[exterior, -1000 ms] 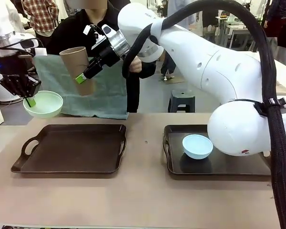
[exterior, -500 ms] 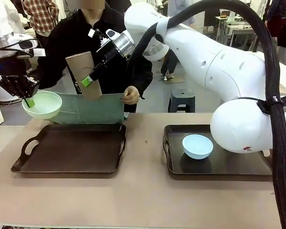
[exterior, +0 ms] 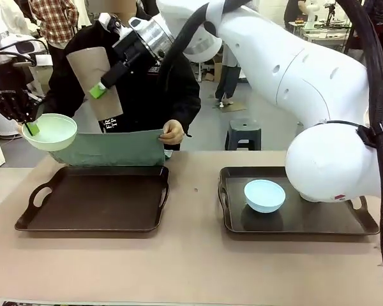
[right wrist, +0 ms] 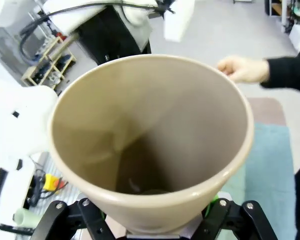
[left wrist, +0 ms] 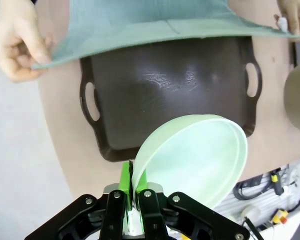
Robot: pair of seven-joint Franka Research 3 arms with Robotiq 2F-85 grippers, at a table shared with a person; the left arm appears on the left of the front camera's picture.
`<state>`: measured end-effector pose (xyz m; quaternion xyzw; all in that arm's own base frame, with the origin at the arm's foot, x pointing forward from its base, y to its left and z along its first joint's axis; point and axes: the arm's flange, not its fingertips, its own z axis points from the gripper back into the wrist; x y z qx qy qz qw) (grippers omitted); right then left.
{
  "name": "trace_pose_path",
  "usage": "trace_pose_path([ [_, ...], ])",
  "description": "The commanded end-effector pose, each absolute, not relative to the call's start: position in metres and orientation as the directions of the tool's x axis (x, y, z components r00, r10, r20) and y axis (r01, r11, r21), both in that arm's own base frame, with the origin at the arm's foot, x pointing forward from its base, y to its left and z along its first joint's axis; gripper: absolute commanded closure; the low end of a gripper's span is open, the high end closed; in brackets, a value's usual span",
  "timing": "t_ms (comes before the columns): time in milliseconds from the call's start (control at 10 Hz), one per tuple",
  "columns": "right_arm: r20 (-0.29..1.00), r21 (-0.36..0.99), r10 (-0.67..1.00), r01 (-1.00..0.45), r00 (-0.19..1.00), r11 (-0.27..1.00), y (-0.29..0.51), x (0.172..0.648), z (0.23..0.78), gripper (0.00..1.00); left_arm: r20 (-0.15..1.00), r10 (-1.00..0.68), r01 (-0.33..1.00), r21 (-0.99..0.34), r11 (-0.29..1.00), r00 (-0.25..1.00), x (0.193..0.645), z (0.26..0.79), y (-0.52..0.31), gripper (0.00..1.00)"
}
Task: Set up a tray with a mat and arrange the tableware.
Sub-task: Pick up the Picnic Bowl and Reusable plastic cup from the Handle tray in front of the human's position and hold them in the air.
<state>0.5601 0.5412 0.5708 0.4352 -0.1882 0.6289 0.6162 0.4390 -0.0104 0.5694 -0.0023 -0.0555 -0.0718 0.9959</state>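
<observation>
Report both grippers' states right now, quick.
Left gripper: shut on the rim of the pale green round bowl.
Right gripper: open wide, holding the tall brown handleless cup.

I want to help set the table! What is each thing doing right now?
Green bowl: up in the air, rim pinched by the left claw.
Brown cup: up in the air, tilted, gripped by the right claw.
Blue bowl: upright on the right tray.
Left tray: nothing on it yet.
Mat: held up by a person's hand at the left tray's far edge.
</observation>
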Motion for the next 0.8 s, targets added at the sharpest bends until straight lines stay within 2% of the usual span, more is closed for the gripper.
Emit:
trace_pose_path([
  [0,0.783,0.239,0.602,-0.97,0.16,-0.052,0.42,0.365,0.503,0.17,0.112,-0.142,0.143,0.0,0.99,0.983,0.439,0.566,-0.01,0.96],
  [200,0.721,0.214,0.657,-0.973,0.219,0.09,0.395,0.337,0.501,0.17,0.112,-0.142,0.143,0.0,0.99,0.983,0.439,0.566,-0.01,0.96],
  [300,0.643,0.176,0.716,-0.962,0.272,0.208,0.38,0.335,0.499,0.17,0.112,-0.142,0.143,0.0,0.99,0.983,0.439,0.566,-0.01,0.96],
  [400,0.607,0.21,0.712,-0.936,0.352,0.283,0.358,0.339,0.494,0.17,0.112,-0.142,0.143,0.0,0.99,0.983,0.439,0.566,-0.01,0.96],
  [700,0.466,0.329,0.742,-0.873,0.482,0.361,0.331,0.32,0.497,0.17,0.112,-0.142,0.143,0.0,0.99,0.983,0.439,0.566,-0.01,0.96],
])
